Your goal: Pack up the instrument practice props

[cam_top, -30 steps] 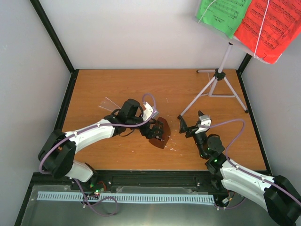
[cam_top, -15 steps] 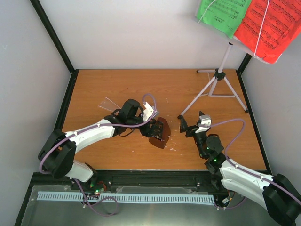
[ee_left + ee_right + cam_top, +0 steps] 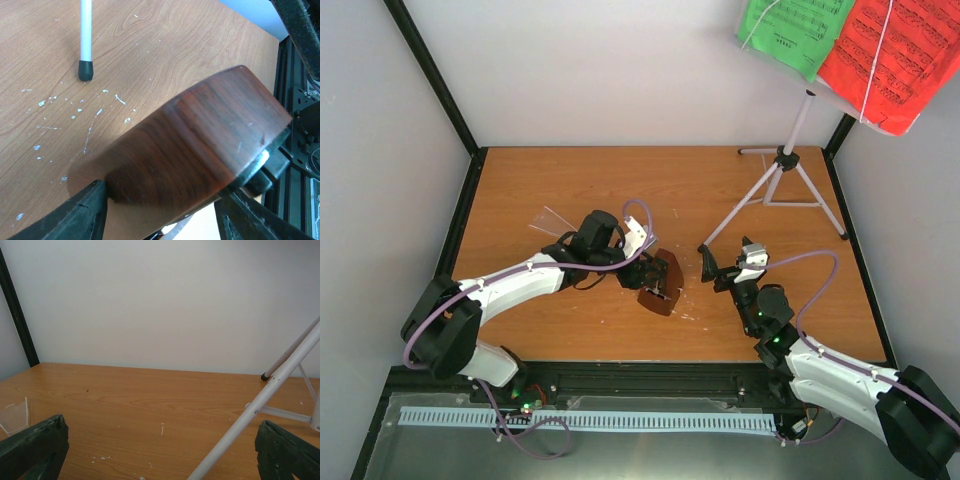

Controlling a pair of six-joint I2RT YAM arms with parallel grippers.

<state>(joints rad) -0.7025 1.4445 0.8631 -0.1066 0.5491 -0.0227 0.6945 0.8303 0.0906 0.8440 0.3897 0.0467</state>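
Note:
My left gripper (image 3: 646, 281) is shut on the dark brown metronome (image 3: 662, 282), which stands on the table. In the left wrist view the wooden body (image 3: 200, 140) fills the space between the two black fingers (image 3: 87, 210). The clear cover (image 3: 548, 218) lies apart on the table at the left. The white tripod music stand (image 3: 782, 165) stands at the back right and carries the green sheet (image 3: 798, 30) and the red sheet (image 3: 895, 55). My right gripper (image 3: 725, 262) is wide open and empty at the stand's near leg (image 3: 260, 405).
The wooden table (image 3: 570, 180) is boxed in by white walls and a black frame. The stand's near leg ends in a black foot (image 3: 86, 70) close to the metronome. White scuff marks (image 3: 75, 107) dot the table. The clear cover also shows in the right wrist view (image 3: 15, 415).

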